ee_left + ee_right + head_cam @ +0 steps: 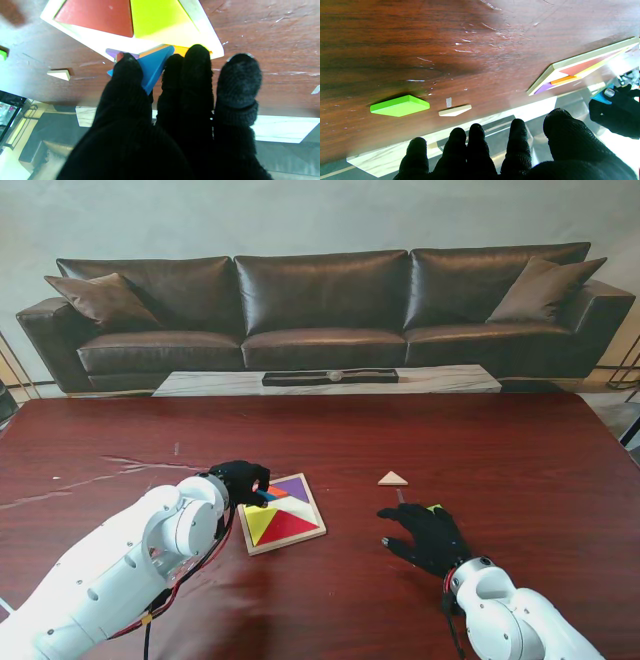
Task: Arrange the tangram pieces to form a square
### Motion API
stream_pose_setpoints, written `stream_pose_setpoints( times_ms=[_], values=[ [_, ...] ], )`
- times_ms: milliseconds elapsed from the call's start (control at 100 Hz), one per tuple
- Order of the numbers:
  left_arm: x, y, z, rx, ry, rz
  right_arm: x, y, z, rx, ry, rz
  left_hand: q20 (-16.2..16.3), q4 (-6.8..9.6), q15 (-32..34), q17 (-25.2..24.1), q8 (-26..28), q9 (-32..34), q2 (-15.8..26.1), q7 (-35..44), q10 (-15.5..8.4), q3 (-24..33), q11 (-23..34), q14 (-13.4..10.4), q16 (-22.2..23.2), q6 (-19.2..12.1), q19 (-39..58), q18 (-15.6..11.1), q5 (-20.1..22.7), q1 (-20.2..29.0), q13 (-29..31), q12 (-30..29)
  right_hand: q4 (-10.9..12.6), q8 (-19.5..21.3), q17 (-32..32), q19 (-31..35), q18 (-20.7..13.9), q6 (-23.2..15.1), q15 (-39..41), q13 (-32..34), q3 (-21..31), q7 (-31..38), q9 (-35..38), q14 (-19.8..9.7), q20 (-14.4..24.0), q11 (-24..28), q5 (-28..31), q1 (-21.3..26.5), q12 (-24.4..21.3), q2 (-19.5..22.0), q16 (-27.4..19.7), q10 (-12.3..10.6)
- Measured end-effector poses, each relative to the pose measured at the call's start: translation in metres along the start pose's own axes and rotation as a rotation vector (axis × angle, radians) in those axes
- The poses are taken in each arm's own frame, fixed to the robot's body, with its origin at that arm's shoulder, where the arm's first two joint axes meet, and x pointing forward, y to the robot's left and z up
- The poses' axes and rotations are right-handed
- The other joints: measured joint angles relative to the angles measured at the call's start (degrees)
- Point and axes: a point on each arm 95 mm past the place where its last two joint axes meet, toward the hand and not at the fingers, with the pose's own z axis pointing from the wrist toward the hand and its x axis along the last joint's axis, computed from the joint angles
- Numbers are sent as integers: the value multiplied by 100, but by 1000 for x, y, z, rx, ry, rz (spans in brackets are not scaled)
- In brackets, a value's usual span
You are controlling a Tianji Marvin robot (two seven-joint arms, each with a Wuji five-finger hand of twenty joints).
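Observation:
A square wooden tray lies mid-table, holding red, yellow, purple and orange tangram pieces. My left hand, in a black glove, hovers at the tray's far left corner, shut on a blue triangle pinched between thumb and fingers. The tray shows at the top of the left wrist view. My right hand rests open, fingers spread, to the right of the tray. A green piece lies by its fingertips, mostly hidden in the stand view. A pale wooden triangle sits farther from me.
The dark red table reaches well to either side. Beyond its far edge stand a low marble coffee table and a black leather sofa.

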Motion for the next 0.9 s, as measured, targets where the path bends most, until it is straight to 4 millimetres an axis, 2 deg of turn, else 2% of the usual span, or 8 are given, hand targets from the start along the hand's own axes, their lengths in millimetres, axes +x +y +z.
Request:
stream_pose_setpoints(
  times_ms=[60,450,520,780,900],
  values=[
    [0,1,0,-20,8,15,0,0,0,1,0,0,0,2,0,0,2,-60,-5,0,-38,232,37,-44,39,-9,-82,-62,-2,-180,-62,25,0,0,0,0,0,0,0,0,0,-1,0,0,0,0,0,0,0,0,0,0],
    [0,7,-3,-120,61,82,1,0,1,2,2,0,-1,4,0,-120,16,-290,-9,1,-73,296,70,-98,70,-141,-227,-157,-6,-268,-339,56,0,60,0,-10,0,0,0,0,0,-14,0,0,1,-1,0,0,-1,2,0,0],
    [2,9,-1,-126,71,79,2,0,1,2,3,2,-1,4,0,-125,16,-290,-38,12,-89,377,70,-105,71,-253,-232,-198,-7,-396,-349,113,0,60,0,-13,0,0,0,0,0,-15,0,0,1,0,0,0,-1,2,0,0],
    [1,16,11,-142,86,107,1,0,0,1,1,5,-1,5,0,-143,17,-346,-69,32,-146,470,90,-163,78,-345,-296,-211,-13,-481,-366,199,0,62,0,-13,0,0,0,0,0,-15,0,0,2,0,0,0,-2,2,0,0],
    [1,17,15,-151,93,112,0,0,0,1,-2,6,-1,5,0,-146,-19,-346,-220,85,-156,706,90,-165,82,-408,-305,-269,-14,-559,-419,358,0,62,1,-16,0,0,0,0,0,-15,0,0,2,0,0,0,-2,3,0,0]
  ],
)
